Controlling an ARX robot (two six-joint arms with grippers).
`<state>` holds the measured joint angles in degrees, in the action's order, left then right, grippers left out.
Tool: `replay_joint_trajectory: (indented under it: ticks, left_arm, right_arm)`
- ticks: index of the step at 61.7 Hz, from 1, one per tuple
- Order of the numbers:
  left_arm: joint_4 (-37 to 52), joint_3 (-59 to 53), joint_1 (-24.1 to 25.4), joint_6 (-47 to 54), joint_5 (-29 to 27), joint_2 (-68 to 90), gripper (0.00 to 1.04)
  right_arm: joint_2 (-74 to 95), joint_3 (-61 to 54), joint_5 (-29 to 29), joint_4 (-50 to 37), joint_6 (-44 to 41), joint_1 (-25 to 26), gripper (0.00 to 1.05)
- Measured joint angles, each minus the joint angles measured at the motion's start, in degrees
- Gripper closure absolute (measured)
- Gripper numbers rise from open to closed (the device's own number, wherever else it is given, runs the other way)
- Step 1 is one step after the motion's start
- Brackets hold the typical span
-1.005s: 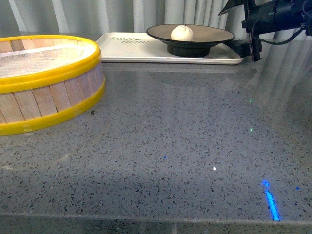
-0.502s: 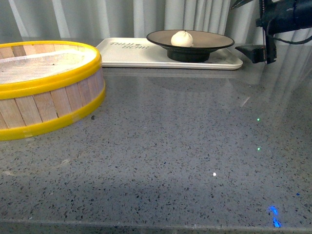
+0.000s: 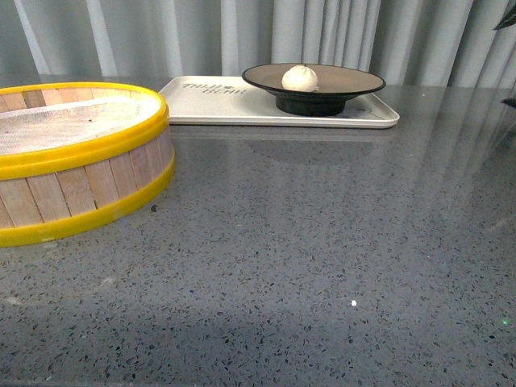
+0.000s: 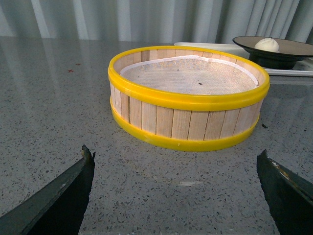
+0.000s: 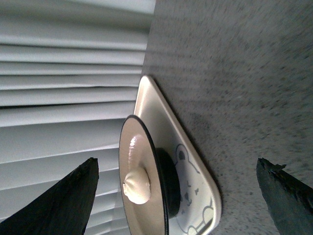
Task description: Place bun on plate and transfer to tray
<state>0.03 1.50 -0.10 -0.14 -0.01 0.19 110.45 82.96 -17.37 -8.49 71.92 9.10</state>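
On plate (image 3: 339, 79), bun (image 3: 299, 77), grippers apart

Grey speckled stone countertop (image 3: 306, 242), pale pleated curtains (image 3: 242, 36) behind, soft reflections

Steamer basket (image 3: 76, 157): cut off by the front view's left edge. Tray (image 3: 218, 101): lettering too small to read; bear drawing cut by the right wrist view's edge. Left claw (image 4: 176, 196), right claw (image 5: 176, 196): only finger tips show at the frame corners. Right arm: a dark sliver at the front view's right edge.
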Motion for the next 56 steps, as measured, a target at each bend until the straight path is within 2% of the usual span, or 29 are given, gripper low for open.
replay_joint_trajectory:
  ticks: [7, 14, 20, 26, 28, 31, 33, 37, 44, 53, 56]
  left_arm:
    - [0.00, 0.00, 0.00, 0.00, 0.00, 0.00, 0.07]
    - [0.00, 0.00, 0.00, 0.00, 0.00, 0.00, 0.07]
    - [0.00, 0.00, 0.00, 0.00, -0.02, 0.00, 0.07]
    - [0.00, 0.00, 0.00, 0.00, 0.00, -0.02, 0.07]
    - [0.00, 0.00, 0.00, 0.00, 0.00, -0.02, 0.07]
    - [0.00, 0.00, 0.00, 0.00, -0.07, 0.00, 0.07]
    - [0.00, 0.00, 0.00, 0.00, -0.04, 0.00, 0.07]
    - [0.00, 0.00, 0.00, 0.00, 0.00, 0.00, 0.07]
    - [0.00, 0.00, 0.00, 0.00, 0.00, 0.00, 0.07]
    - [0.00, 0.00, 0.00, 0.00, -0.02, 0.00, 0.07]
    - [0.00, 0.00, 0.00, 0.00, -0.02, 0.00, 0.07]
  right_arm:
    - [-8.07, -8.15, 3.69, -1.09, -5.16, 2.36, 0.08]
    - [-18.18, -17.49, 11.23, -1.68, -13.81, 5.03, 0.08]
    - [-33.97, -32.13, 19.89, -0.57, -26.21, 5.88, 0.08]
    - [-46.27, -40.81, 24.30, -0.83, -35.80, 5.97, 0.08]
    - [-49.59, -42.88, 23.17, -2.23, -39.63, 6.40, 0.10]
    - [-54.60, -47.23, 13.31, -8.39, -48.04, 7.69, 0.18]
    - [-57.53, -49.86, 8.74, -10.64, -52.96, 7.74, 0.23]
    - [-63.93, -55.47, 3.26, -10.67, -61.02, 7.02, 0.34]
    - [-74.86, -64.87, 4.00, -7.26, -68.02, 4.39, 0.54]
    - [-80.72, -69.33, 7.19, -7.34, -70.53, 1.68, 0.77]
    - [-82.42, -71.10, 8.66, -7.39, -70.88, 0.33, 0.89]
